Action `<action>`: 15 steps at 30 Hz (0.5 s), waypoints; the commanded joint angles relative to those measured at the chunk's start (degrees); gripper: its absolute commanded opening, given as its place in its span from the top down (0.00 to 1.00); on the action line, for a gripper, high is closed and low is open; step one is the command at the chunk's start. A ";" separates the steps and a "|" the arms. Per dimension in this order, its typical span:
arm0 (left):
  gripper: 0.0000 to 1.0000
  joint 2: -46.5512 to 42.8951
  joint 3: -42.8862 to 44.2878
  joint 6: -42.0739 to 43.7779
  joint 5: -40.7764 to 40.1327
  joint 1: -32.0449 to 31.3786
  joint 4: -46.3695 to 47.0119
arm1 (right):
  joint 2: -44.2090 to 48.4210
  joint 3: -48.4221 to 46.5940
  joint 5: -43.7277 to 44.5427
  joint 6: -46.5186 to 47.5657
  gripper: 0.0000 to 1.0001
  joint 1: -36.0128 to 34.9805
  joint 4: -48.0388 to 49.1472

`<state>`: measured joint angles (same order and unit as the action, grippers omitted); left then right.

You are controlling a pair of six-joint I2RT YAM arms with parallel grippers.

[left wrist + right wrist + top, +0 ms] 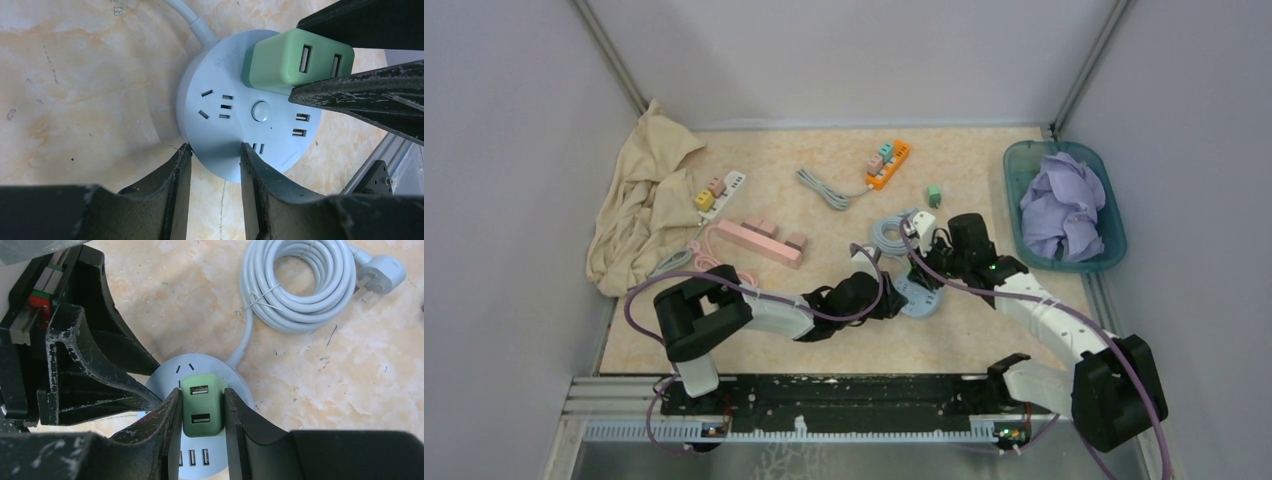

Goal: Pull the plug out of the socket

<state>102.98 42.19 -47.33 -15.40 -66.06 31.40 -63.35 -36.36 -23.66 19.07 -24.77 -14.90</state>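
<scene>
A round light-blue socket (pixel 921 302) lies on the table, its white cable coiled (pixel 890 233) behind it. A green two-port USB plug (pixel 201 407) sits plugged into the socket's top (pixel 200 365). My right gripper (pixel 201 392) is shut on the plug, one finger on each side. In the left wrist view the plug (pixel 280 62) shows on the socket (pixel 225 130) between the right fingers (pixel 350 95). My left gripper (pixel 215 146) holds the socket's near rim with a narrow gap: one fingertip against the rim, the other on the top face. In the top view the arms hide the plug.
An orange power strip (pixel 888 163) and a loose green plug (pixel 933 195) lie behind. A pink strip (pixel 761 241), a white strip (pixel 721 192) and a beige cloth (pixel 644 200) are at the left. A teal basin (pixel 1114 240) with purple cloth stands at the right.
</scene>
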 commanded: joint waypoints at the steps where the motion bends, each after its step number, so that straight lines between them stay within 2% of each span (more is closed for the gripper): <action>1: 0.58 4.86 -1.43 4.00 3.33 -0.62 -10.92 | 1.72 -1.70 -3.29 -4.29 1.00 -0.36 8.23; 3: 0.58 4.85 -1.42 4.00 3.28 -0.59 -11.05 | 1.14 -2.37 -9.75 -2.00 1.00 -0.36 5.60; 6: 0.58 4.94 -1.37 4.02 3.36 -0.59 -11.30 | 1.06 -3.05 -25.47 2.07 1.00 -1.14 0.99; 9: 0.57 5.33 -0.80 4.08 3.68 -0.56 -12.33 | 2.18 -2.39 -32.11 3.89 1.00 -4.11 -0.26; 12: 0.58 5.81 0.27 4.24 4.17 -0.51 -13.76 | 1.93 -2.12 -28.63 1.30 1.00 -5.10 2.30; 15: 0.58 5.98 0.51 4.19 4.85 -0.25 -14.46 | 1.50 -2.44 -14.76 -3.40 1.00 -4.26 5.61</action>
<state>103.92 43.62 -46.87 -13.87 -66.13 29.91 -62.63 -36.67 -36.32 22.79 -27.49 -13.47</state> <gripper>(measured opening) 0.416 0.273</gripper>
